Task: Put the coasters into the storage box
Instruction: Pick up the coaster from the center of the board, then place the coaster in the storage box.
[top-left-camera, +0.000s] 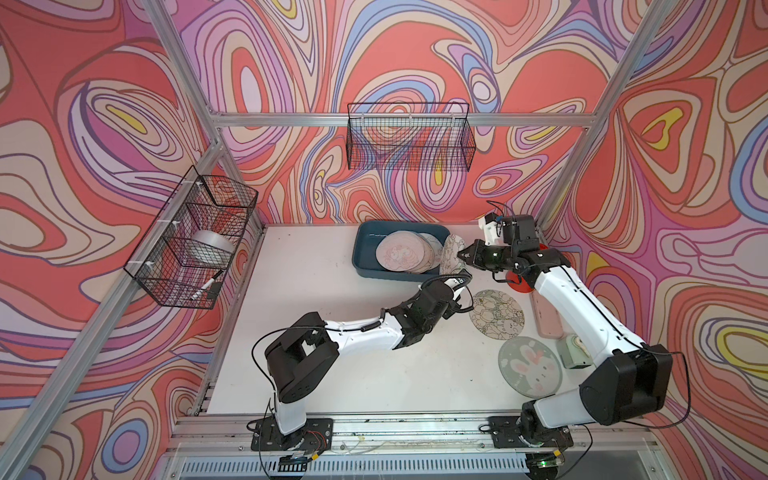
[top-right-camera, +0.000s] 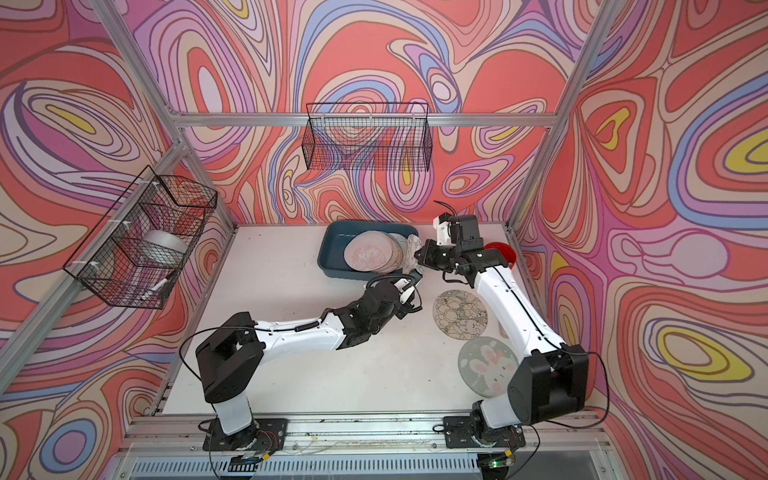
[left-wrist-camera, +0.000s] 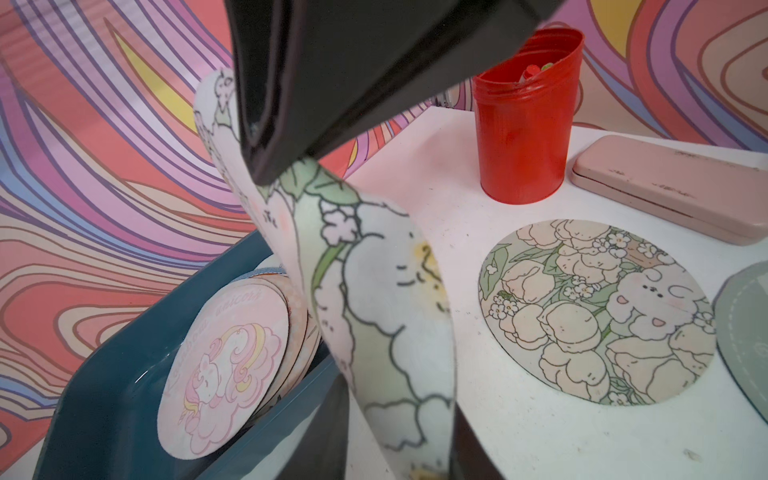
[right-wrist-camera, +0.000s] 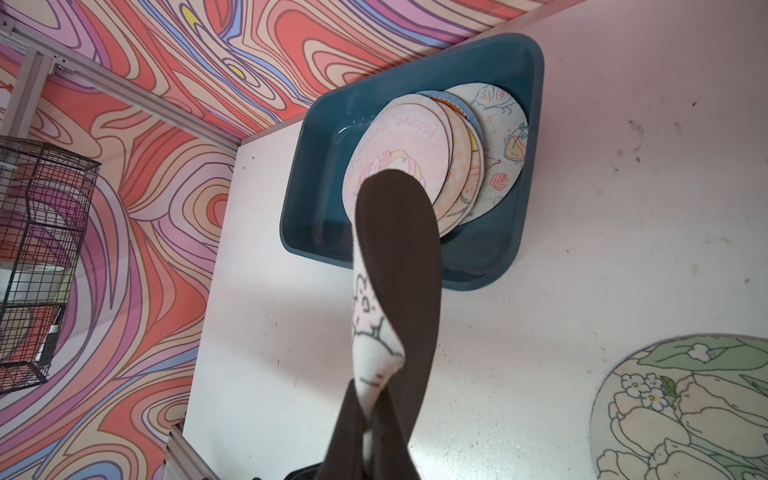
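R gripper is pinching a bent coaster tight, holding it upright at the right end of the box. L gripper is straddling its lower edge w/ jaws narrow; can't tell if it's clamping. A stack of coasters is leaning inside the box. A flower coaster & a rabbit coaster are lying flat on the table.
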